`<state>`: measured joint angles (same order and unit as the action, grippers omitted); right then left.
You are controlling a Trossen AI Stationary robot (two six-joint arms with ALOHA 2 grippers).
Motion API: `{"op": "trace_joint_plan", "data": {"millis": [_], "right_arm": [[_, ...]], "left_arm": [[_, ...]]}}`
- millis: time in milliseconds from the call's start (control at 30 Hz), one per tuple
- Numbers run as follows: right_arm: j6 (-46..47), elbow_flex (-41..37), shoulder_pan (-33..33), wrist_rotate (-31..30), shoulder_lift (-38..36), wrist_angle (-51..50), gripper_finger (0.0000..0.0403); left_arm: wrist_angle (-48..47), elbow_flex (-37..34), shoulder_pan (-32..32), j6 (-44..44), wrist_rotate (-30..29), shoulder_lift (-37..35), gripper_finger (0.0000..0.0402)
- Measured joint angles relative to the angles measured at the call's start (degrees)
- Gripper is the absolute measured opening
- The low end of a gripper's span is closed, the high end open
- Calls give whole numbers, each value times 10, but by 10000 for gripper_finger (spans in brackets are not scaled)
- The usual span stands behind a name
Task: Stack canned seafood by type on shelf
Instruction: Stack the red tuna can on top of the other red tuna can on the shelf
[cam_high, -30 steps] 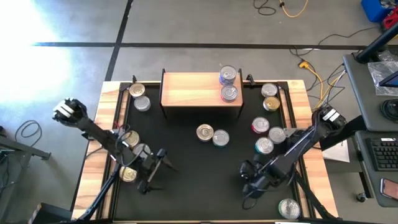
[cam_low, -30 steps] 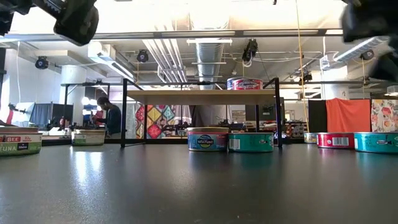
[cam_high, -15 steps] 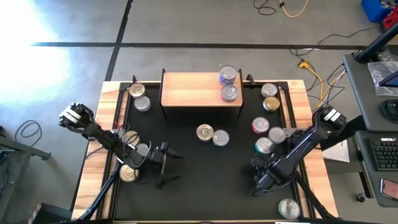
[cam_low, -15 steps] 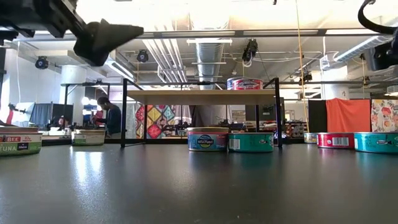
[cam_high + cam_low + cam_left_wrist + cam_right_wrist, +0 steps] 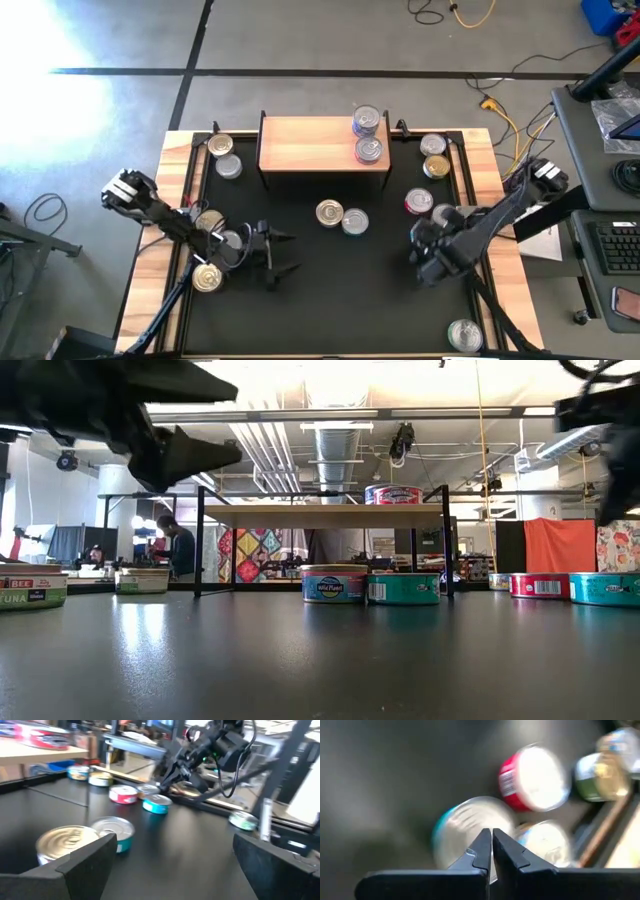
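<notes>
The light-wood shelf (image 5: 310, 145) stands at the table's far side with two silver-lidded cans (image 5: 367, 135) on its right end. A gold can (image 5: 329, 212) and a silver can (image 5: 354, 222) sit on the black tabletop in front of it. More cans stand in a left cluster (image 5: 212, 224) and a right cluster (image 5: 432, 207). My left gripper (image 5: 283, 254) hangs open in the air left of the two centre cans (image 5: 65, 842), pointing toward them. My right gripper (image 5: 491, 847) is shut and hovers above a teal can (image 5: 462, 830) of the right cluster, beside a red can (image 5: 532, 777).
Further cans stand at the far left (image 5: 224, 156), the far right (image 5: 433, 157) and the near right corner (image 5: 463, 335). Raised wooden rails (image 5: 175, 210) edge the black tabletop. Cables and a desk lie beyond the table's right side. A person shows far off in the room (image 5: 178, 548).
My left gripper has swung from the near left toward the table's centre, turning to point at the two centre cans. My right gripper has moved from the near side toward the far right, over the right cluster of cans. No can has moved.
</notes>
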<state>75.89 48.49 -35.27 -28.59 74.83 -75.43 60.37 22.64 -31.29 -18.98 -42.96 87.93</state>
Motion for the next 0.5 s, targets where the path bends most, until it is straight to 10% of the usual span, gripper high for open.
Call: {"op": "trace_joint_plan", "data": {"millis": [500], "right_arm": [[-115,-80,325,-59,-80,122,9]], "left_arm": [[0,55,10,-28,43,73,382]]}}
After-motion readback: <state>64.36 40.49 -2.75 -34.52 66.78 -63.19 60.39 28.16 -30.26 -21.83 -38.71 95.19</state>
